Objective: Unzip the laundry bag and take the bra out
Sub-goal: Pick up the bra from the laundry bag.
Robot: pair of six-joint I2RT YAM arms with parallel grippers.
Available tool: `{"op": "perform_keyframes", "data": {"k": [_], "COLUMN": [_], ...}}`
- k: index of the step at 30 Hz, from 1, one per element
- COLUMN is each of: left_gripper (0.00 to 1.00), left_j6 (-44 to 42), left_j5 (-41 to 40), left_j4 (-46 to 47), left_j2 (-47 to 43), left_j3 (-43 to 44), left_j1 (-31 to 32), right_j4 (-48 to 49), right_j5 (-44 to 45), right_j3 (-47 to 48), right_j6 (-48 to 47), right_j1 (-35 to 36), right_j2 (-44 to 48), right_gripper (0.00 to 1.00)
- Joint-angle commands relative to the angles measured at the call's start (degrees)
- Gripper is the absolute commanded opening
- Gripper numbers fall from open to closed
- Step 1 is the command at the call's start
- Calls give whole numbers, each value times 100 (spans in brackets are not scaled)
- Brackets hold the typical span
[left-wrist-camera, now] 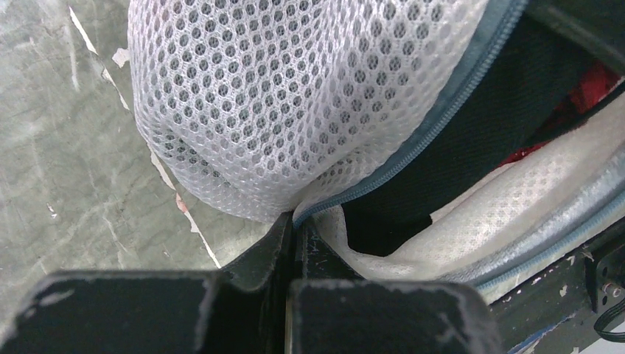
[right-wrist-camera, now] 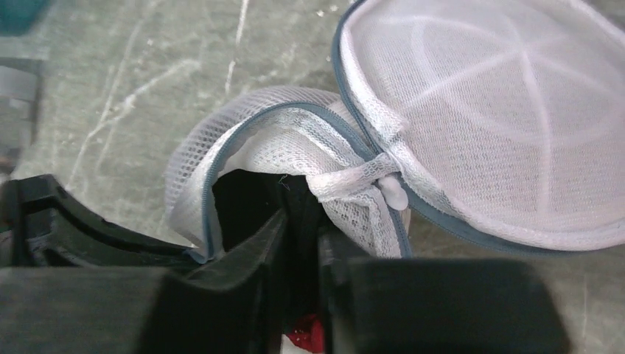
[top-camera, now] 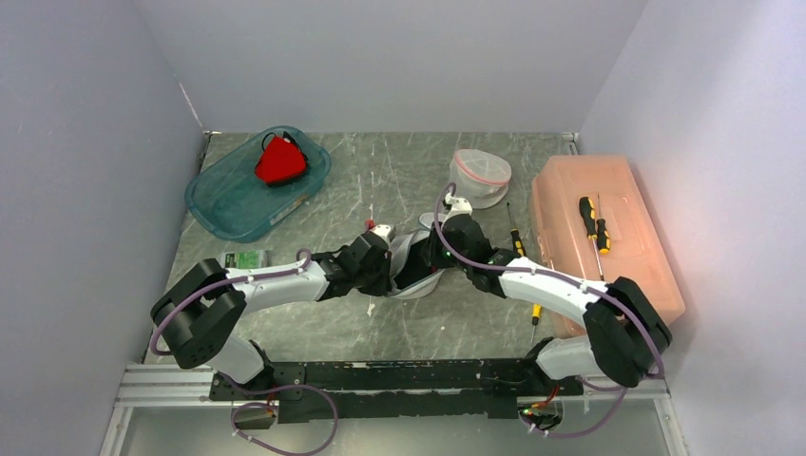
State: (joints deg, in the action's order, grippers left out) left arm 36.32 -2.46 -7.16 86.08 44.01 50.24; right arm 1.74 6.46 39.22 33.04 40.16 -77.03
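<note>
White honeycomb-mesh laundry bag [left-wrist-camera: 243,110], blue-grey zipper trim [left-wrist-camera: 435,116]; black bra [right-wrist-camera: 247,206]; grey bench [top-camera: 380,323], white marble veining; teal tub [top-camera: 223,199].

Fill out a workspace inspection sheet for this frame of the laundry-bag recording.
Surface: grey marbled tabletop, scuffed, with white flecks.
Job's things: white mesh laundry bag, its grey-blue zipper fully undone; black fabric bra showing in the opening, not yet out.
Clutter: teal plastic tray holding a red object; clear plastic tub; translucent orange plastic box with two yellow-and-black screwdrivers on its lid; two more screwdrivers on the table beside it; small green packet.
Grippers: left tool shut on the bag's edge at the zipper end; right tool in the bag's mouth, fingers either side of black fabric, grip unconfirmed.
Cables: purple cables looped along both arms.
Surroundings: plain pale walls on three sides.
</note>
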Motion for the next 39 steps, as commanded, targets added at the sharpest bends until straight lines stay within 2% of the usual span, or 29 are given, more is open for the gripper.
{"op": "perform_keyframes", "data": {"k": [1, 2, 3, 6, 9, 12, 21, 26, 35, 39], "left_gripper": [3, 3, 3, 3, 3, 3, 3, 3, 3, 7], "left_j6": [74, 91, 107, 252, 572, 806, 856, 817, 912, 938], "left_j5": [-145, -180, -223, -459, -822, -856, -573, -580, -378, -374], "left_j4": [-97, -132, -177, -472, -908, -1135, -1057, -1086, -684, -647], "left_j2": [-164, -185, -220, -306, -412, -559, -672, -429, -522, -620], "left_j3": [140, 169, 210, 375, 581, 792, 1276, 1179, 557, 421], "left_j1": [24, 24, 25, 24, -7, -90, -392, -456, -488, -491], "right_j4": [1050, 1075, 1097, 906, 508, 207, 361, 484, 471, 384], "right_j5": [-208, -281, -397, -912, -967, -594, 105, 288, 732, 913], "right_j3": [-265, -314, -358, -422, -464, -546, -809, -795, -881, -841], "right_j6": [-292, -368, -478, -990, -1416, -1766, -2131, -1954, -1010, -644], "right_j1": [-31, -32, -28, -21, 107, 449, 1184, 1195, 1172, 1169], "right_j2": [472, 582, 682, 997, 1262, 1520, 1702, 2138, 3032, 3269], "right_gripper": [9, 3, 0, 0, 0, 0, 0, 0, 0, 0]}}
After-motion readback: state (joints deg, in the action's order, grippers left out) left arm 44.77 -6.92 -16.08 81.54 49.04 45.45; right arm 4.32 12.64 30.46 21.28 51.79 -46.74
